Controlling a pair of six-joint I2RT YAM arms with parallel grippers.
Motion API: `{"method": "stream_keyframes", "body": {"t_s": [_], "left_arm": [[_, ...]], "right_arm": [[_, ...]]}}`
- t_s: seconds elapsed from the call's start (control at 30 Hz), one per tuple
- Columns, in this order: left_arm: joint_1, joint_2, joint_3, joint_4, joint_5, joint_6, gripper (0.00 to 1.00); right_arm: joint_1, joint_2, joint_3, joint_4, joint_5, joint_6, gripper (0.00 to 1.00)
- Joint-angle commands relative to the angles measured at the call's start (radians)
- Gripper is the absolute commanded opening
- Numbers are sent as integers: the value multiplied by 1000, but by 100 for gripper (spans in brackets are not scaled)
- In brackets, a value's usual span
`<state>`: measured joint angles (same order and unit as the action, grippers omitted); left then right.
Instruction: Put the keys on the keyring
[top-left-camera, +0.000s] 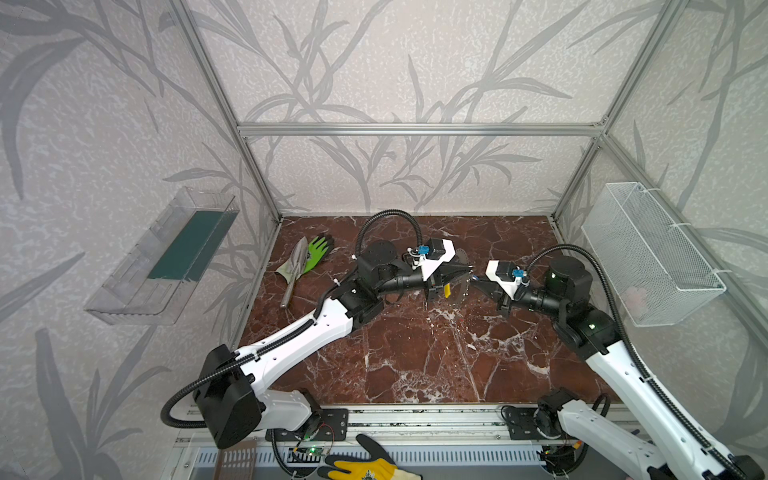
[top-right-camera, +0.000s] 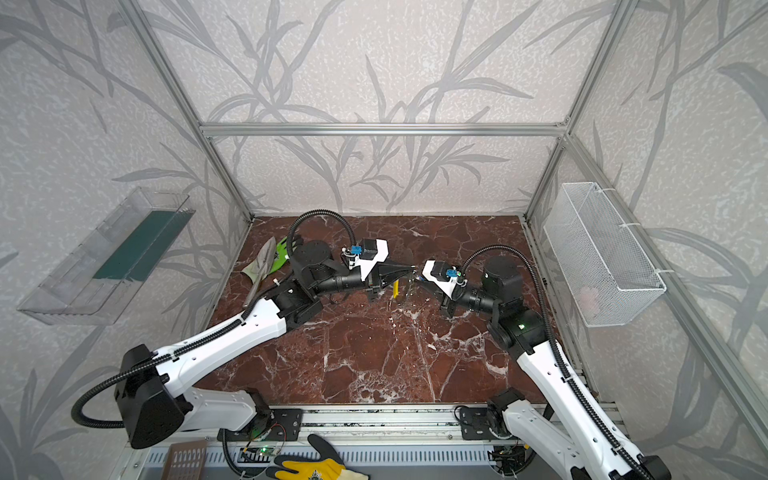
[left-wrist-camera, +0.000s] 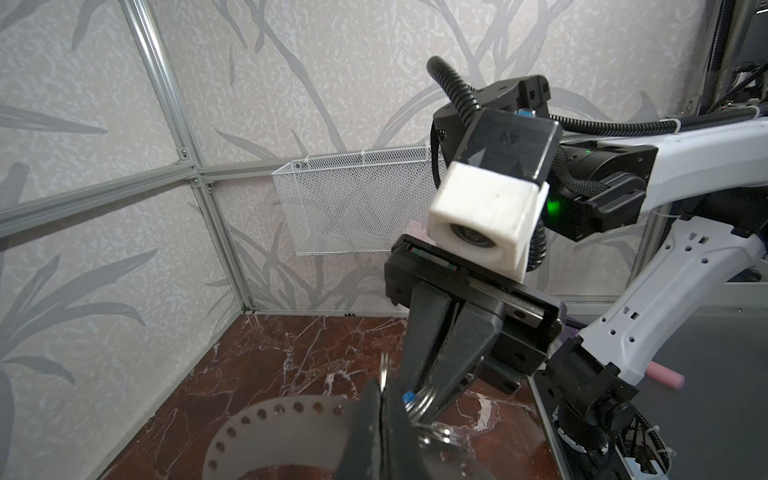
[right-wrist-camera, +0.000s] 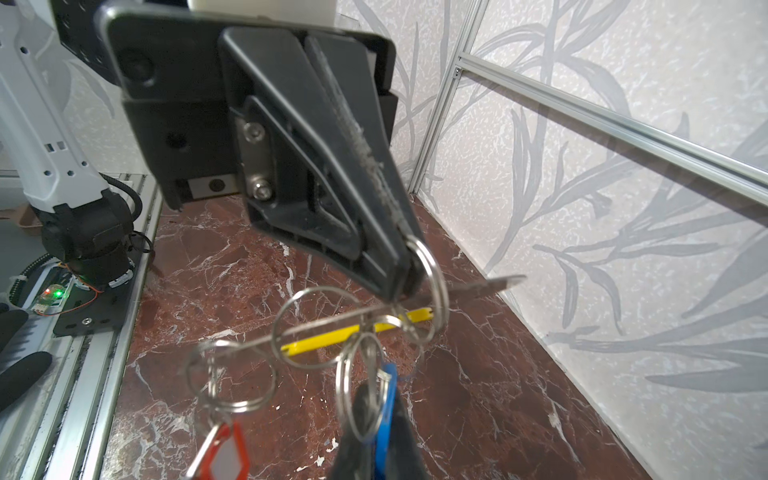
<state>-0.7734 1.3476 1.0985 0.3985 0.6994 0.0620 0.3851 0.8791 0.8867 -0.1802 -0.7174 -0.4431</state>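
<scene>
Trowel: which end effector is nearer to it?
Left. The left end effector is mid-table, right of the trowel; the right end effector sits just beyond it, farther right.

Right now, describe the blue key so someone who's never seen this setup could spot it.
Start at the red marble table, where the left gripper and right gripper meet above it. The blue key, on a small wire ring, is pinched by the right gripper. Its tag is solid blue; the neighbouring red key has a white label and dangles free.
</scene>
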Motion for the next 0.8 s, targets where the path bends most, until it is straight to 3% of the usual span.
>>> {"method": "stream_keyframes", "body": {"t_s": [0.0, 0.1, 0.23, 0.47, 0.77], "left_arm": [[10, 20, -4, 181, 36, -84, 0], [20, 46, -9, 245, 53, -135, 0], [51, 72, -20, 331, 87, -204, 0], [69, 89, 5, 302, 164, -190, 0], [71, 81, 32, 175, 203, -94, 0]], "right_arm": [[1, 16, 28, -5, -36, -31, 9], [1, 18, 39, -24, -13, -55, 29], [-25, -37, 12, -42, 52, -93, 40], [-213, -117, -59, 175, -125, 109, 43], [-218, -8, -10, 409, -296, 308, 37]]}}
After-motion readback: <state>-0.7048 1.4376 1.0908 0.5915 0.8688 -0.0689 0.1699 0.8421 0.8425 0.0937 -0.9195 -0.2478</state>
